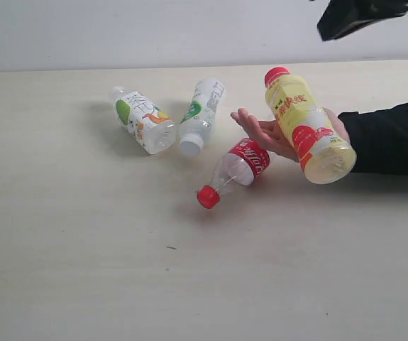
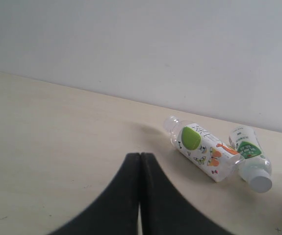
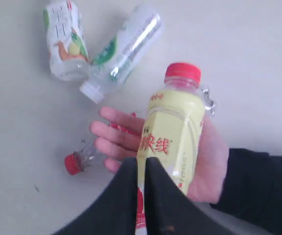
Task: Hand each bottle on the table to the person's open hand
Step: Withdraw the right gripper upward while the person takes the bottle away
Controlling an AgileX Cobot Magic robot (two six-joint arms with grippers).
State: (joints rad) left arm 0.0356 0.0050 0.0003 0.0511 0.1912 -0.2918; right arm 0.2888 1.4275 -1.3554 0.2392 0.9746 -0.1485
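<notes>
The yellow-labelled, red-capped bottle point(image 1: 306, 128) point(image 3: 172, 132) lies across the person's open hand point(image 1: 264, 133) point(image 3: 212, 156), palm up just above the table point(image 1: 83, 249). My right gripper point(image 1: 328, 28) point(image 3: 141, 161) hangs well above it, shut on nothing. The clear red-labelled bottle point(image 1: 240, 167) point(image 3: 82, 157) lies on the table by the fingertips. Two white-capped bottles point(image 1: 141, 119) point(image 1: 202, 114) lie side by side farther left. My left gripper point(image 2: 140, 155) is shut and empty over bare table, apart from those two bottles point(image 2: 199, 147) point(image 2: 248, 154).
The person's black sleeve point(image 1: 395, 135) reaches in from the right edge. A pale wall point(image 1: 154, 28) rises behind the table's far edge. Bare tabletop spreads across the front and the left.
</notes>
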